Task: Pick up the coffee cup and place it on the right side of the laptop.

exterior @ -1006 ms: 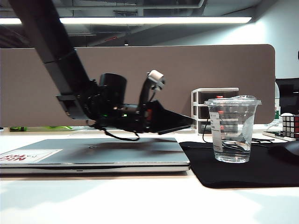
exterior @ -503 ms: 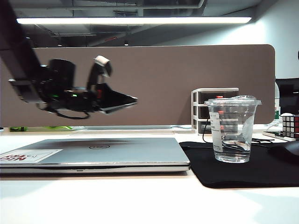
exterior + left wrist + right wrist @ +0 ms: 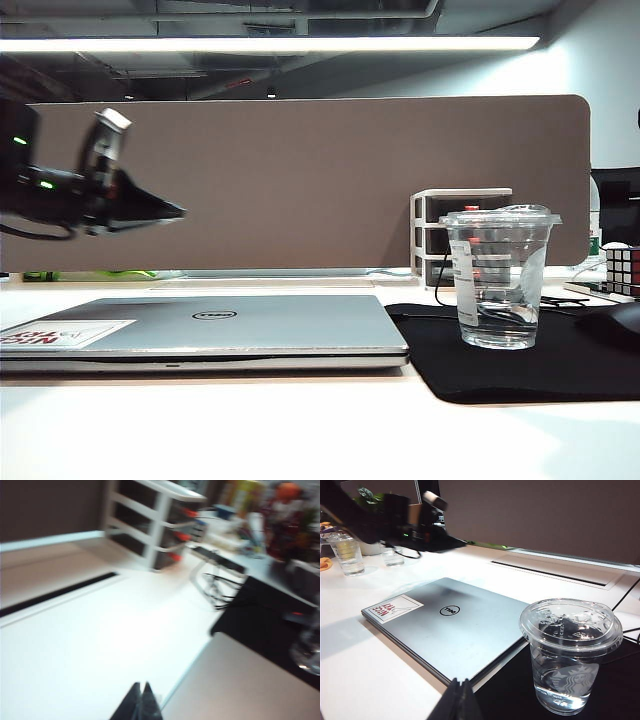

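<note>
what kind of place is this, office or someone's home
Most likely an open-plan office: a brown desk divider panel behind the white desk, long ceiling strip lights, and a closed laptop beside a black mat.

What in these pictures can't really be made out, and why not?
- The left gripper: the exterior view's left edge cuts off its arm.
- Left wrist view: motion blur smears everything; the coffee cup is cut off by the edge.
- Right gripper: only its shut fingers show, at the right wrist view's edge.
- Small print on the cup's label: too small in the exterior view.
- The laptop: its left end is cropped there.
</note>
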Controlling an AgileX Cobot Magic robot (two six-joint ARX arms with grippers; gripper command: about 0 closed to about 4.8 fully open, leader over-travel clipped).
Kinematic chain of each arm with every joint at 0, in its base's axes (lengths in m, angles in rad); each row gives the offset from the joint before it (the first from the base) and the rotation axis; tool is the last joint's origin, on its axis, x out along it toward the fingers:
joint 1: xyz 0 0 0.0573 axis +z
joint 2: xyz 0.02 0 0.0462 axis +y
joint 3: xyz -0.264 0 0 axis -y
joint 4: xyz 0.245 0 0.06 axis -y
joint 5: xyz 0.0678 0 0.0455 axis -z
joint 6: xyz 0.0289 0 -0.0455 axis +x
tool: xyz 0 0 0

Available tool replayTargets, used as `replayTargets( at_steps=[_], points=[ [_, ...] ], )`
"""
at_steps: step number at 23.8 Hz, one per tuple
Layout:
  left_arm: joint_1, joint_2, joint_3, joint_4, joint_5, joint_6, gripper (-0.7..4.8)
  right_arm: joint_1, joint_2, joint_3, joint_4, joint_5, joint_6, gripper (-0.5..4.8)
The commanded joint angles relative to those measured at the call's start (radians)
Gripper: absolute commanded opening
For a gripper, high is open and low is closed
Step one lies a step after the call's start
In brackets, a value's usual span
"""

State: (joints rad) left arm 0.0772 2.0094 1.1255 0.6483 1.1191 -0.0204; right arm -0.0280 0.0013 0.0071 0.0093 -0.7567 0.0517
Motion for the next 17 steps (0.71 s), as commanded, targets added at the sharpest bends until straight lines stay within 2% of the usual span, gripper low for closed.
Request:
replayTargets(
  at_steps=[1,4,6,9,12,14,17],
  points=[
    [0.040,-0.118,-0.122,0.011,-0.107,0.027,-0.06,0.001,-0.002,-0.006,0.010,-0.002,-0.004,-0.01],
    [0.072,-0.259,-0.290,0.012,-0.227,0.075,-0.06,0.001,-0.002,-0.006,0.010,-0.005,-0.004,-0.01],
    [0.076,-0.323,-0.364,0.012,-0.275,0.075,-0.06,0.002,-0.002,-0.006,0.010,-0.005,-0.003,-0.01],
    [0.068,-0.486,-0.546,0.033,-0.431,0.073,-0.06,0.002,-0.002,-0.006,0.010,-0.005,-0.004,-0.01],
    [0.060,-0.631,-0.681,0.048,-0.475,0.061,-0.06,0.000,-0.002,-0.006,0.011,-0.001,-0.018,-0.01],
    [0.061,-0.742,-0.760,0.048,-0.496,0.021,-0.06,0.001,-0.002,-0.006,0.010,0.008,-0.030,-0.01],
    [0.055,-0.925,-0.863,0.047,-0.589,0.019,-0.06,0.000,-0.002,-0.006,0.011,0.081,-0.038,-0.01]
  ],
)
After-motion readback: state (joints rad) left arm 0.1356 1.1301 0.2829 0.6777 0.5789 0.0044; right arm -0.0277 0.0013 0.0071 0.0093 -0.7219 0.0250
